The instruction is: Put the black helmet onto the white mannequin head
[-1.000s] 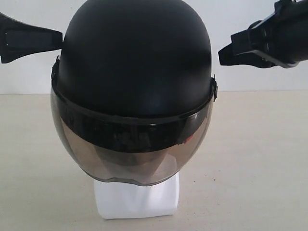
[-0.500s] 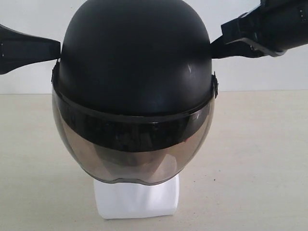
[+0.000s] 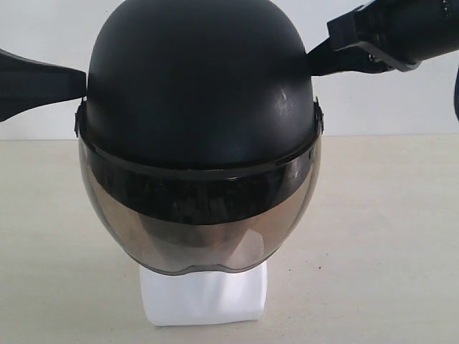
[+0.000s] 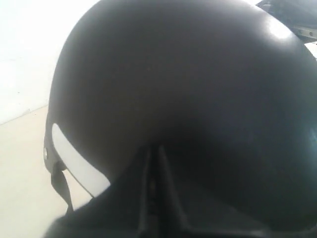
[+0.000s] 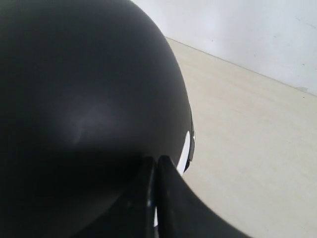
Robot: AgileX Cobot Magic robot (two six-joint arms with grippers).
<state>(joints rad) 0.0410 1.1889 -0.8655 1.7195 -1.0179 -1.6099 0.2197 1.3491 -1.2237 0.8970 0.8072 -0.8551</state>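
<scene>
I am looking at a plain, pale beige table [image 3: 387, 236] running back to a bare white wall [image 3: 373, 107]. The helmet [image 3: 201, 86] is sitting on the head [image 3: 204, 295], which is standing on the table. It is covering all but the white base, and its smoky visor [image 3: 201, 229] is hanging down in front. In the exterior view, the left gripper [image 3: 80, 82] is touching the shell on the left, fingers pressed together, gripping nothing. The right gripper [image 3: 315, 63] is touching the shell higher on the right, fingers likewise together.
</scene>
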